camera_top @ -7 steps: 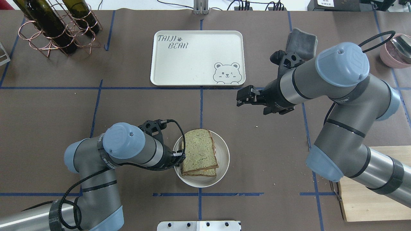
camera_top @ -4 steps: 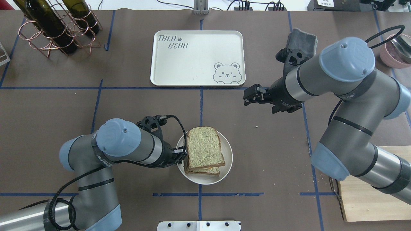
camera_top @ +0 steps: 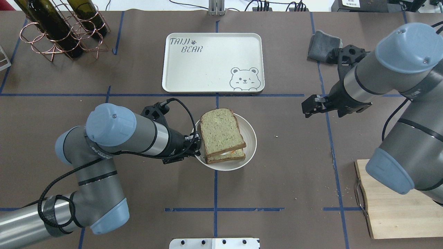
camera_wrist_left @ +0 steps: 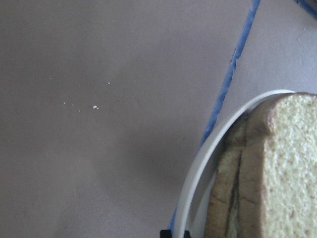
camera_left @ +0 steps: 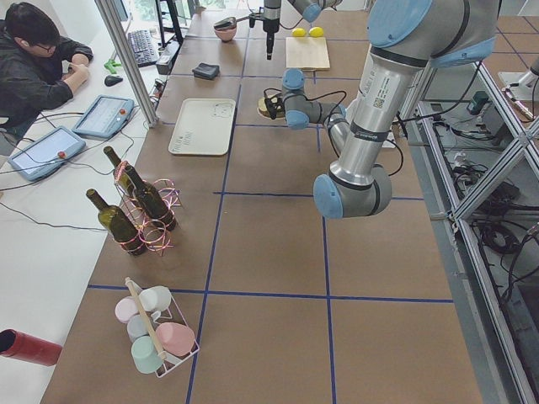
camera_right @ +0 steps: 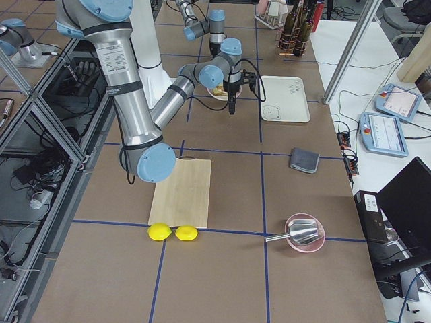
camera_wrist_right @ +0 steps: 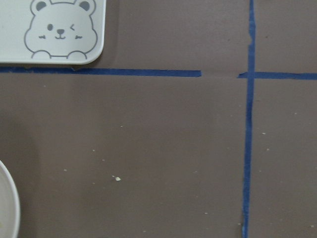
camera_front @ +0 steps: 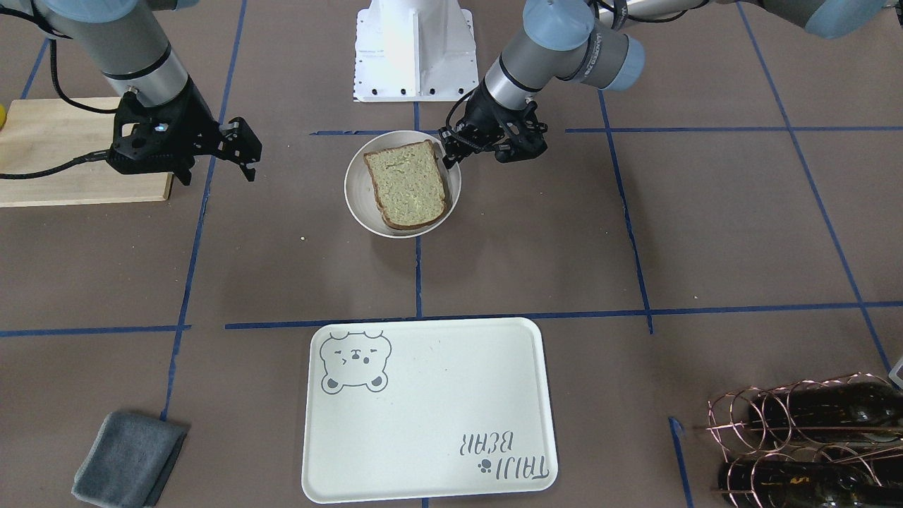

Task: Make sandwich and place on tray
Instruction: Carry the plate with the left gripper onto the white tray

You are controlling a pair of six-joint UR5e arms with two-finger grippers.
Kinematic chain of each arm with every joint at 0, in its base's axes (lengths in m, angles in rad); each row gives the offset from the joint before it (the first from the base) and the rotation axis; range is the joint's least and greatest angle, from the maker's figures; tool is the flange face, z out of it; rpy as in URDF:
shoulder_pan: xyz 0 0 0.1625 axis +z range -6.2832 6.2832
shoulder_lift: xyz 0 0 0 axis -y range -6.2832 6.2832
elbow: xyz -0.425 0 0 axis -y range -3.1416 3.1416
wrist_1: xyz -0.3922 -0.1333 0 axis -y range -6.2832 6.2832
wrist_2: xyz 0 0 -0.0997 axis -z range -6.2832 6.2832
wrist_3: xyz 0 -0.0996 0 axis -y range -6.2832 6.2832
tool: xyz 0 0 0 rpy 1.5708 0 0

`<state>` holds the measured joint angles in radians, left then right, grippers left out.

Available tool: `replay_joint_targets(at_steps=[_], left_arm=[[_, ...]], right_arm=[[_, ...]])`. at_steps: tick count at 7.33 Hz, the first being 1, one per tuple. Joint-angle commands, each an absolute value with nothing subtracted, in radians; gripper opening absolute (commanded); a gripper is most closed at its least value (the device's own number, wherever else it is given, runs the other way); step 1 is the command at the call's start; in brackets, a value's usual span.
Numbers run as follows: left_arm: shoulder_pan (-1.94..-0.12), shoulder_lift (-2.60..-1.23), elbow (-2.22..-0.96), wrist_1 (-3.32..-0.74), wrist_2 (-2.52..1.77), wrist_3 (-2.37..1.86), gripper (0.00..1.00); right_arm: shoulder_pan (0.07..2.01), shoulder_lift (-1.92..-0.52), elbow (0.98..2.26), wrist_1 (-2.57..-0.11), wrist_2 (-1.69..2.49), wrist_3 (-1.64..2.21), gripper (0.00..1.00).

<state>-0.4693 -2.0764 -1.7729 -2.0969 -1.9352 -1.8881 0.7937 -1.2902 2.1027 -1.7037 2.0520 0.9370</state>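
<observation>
The sandwich (camera_top: 221,133), two greenish-tan slices with a bit of white and orange egg (camera_top: 231,151) showing between them, lies in a small round white dish (camera_top: 252,138). My left gripper (camera_top: 197,142) is shut on the dish's left rim; the left wrist view shows the rim (camera_wrist_left: 198,183) and the sandwich (camera_wrist_left: 282,173) close up. The cream tray (camera_top: 213,62) with the bear drawing lies just beyond the dish, with nothing on it. My right gripper (camera_top: 307,107) is open and holds nothing, to the right of the dish and above the table. In the front-facing view the sandwich (camera_front: 408,183) sits between both grippers.
A grey folded cloth (camera_top: 323,45) lies on the far side, to the right. A wooden cutting board (camera_top: 391,211) is on the near side, to the right. A copper rack with wine bottles (camera_top: 62,27) stands on the far side, to the left. Blue tape lines cross the brown table cover.
My left gripper has moved the dish with the sandwich forward toward the tray and a little right. My right arm has drawn back to the right, away from the middle.
</observation>
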Motion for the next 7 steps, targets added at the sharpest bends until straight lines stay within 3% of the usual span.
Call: replay_joint_targets(at_steps=[1,5,7], left_arm=[[-0.532,-2.196,-1.623,-2.134,-1.934,-2.084,0.00],[-0.652,-2.389,-1.282,-2.209,-1.884,-2.181,0.00],[-0.702,-2.421,-1.180,-2.270,-1.852,-2.207,0.00]], right_arm=[[0.874,-1.386,2.120,-1.710,2.074,0.736,1.00],[1.135,-1.474,2.010,-1.712,2.193,0.343,1.00],[1.198,-1.474,1.958,-1.712,2.226,0.250,1.00]])
